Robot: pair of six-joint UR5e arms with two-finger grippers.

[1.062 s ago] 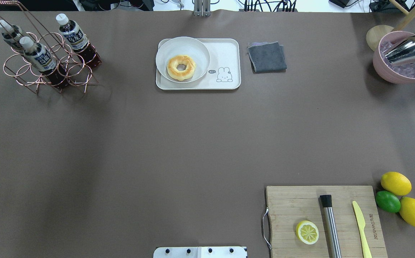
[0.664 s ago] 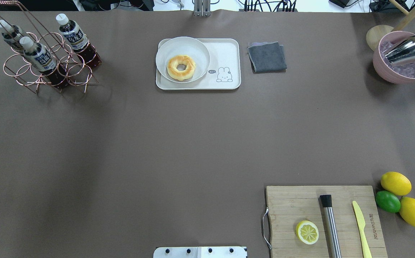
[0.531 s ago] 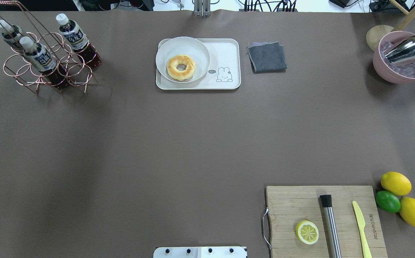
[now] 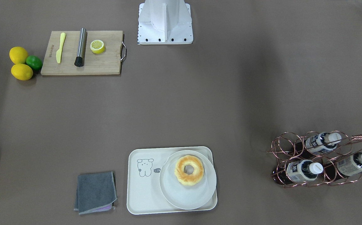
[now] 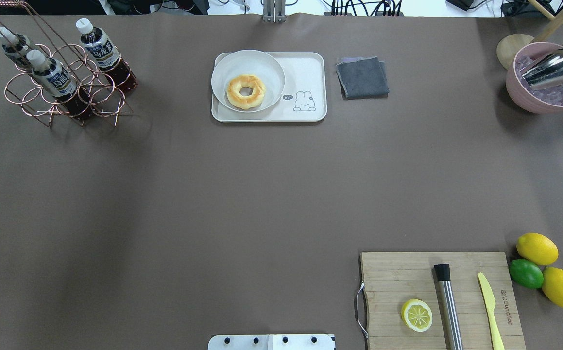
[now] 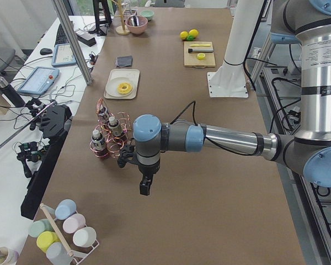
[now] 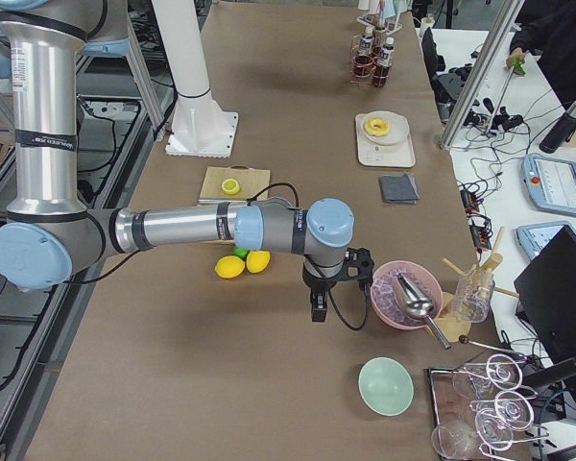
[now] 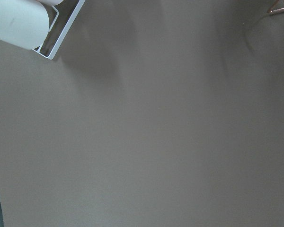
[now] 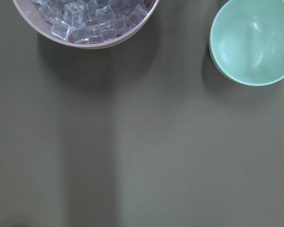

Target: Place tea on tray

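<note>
Three tea bottles stand in a copper wire rack [image 5: 67, 92] at the far left: one [image 5: 97, 48] at the rack's right, one [image 5: 53, 78] in front, one [image 5: 14, 46] behind. The front view shows them too [image 4: 302, 170]. The cream tray [image 5: 305, 73] lies at the far middle and holds a white plate [image 5: 266, 68] with a doughnut [image 5: 246, 91]. My left gripper [image 6: 145, 187] hangs over the table near the rack; I cannot tell its state. My right gripper [image 7: 317, 312] hangs beside the pink ice bowl; I cannot tell its state.
A grey cloth [image 5: 362, 77] lies right of the tray. A pink bowl of ice [image 5: 548, 80] with a metal scoop stands far right, a mint bowl [image 9: 251, 42] near it. A cutting board [image 5: 436, 296] holds a lemon half, a muddler and a knife; lemons and a lime [image 5: 526, 273] lie beside it.
</note>
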